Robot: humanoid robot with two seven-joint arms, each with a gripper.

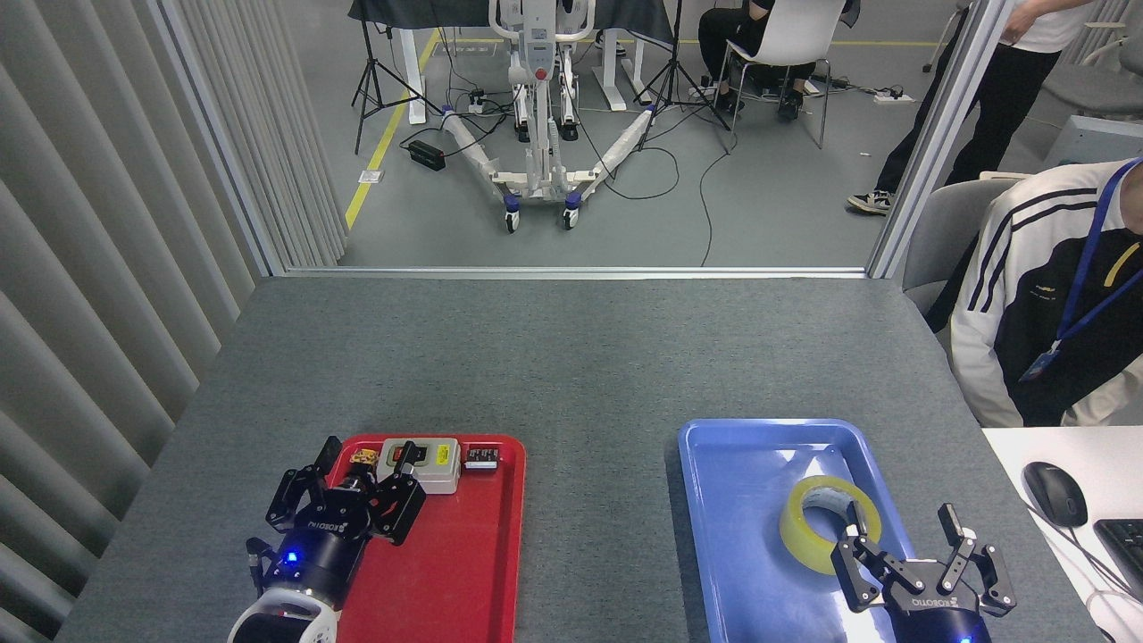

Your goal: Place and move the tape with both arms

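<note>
The tape (826, 523), a yellow translucent roll with a pale core, lies flat in the blue tray (741, 473) at the right. My right gripper (913, 546) stands open just to the right of and nearer than the roll, one finger close to its rim, nothing held. My left gripper (359, 466) hovers open over the left edge of the red tray (464, 554), its fingers spread and empty.
On the red tray's far end sit a grey box (427, 461) with a yellow label, a small dark block (482, 457) and a small brown item (362, 458). A seated person (1045, 295) is at the right. A mouse (1054, 493) lies on the white desk.
</note>
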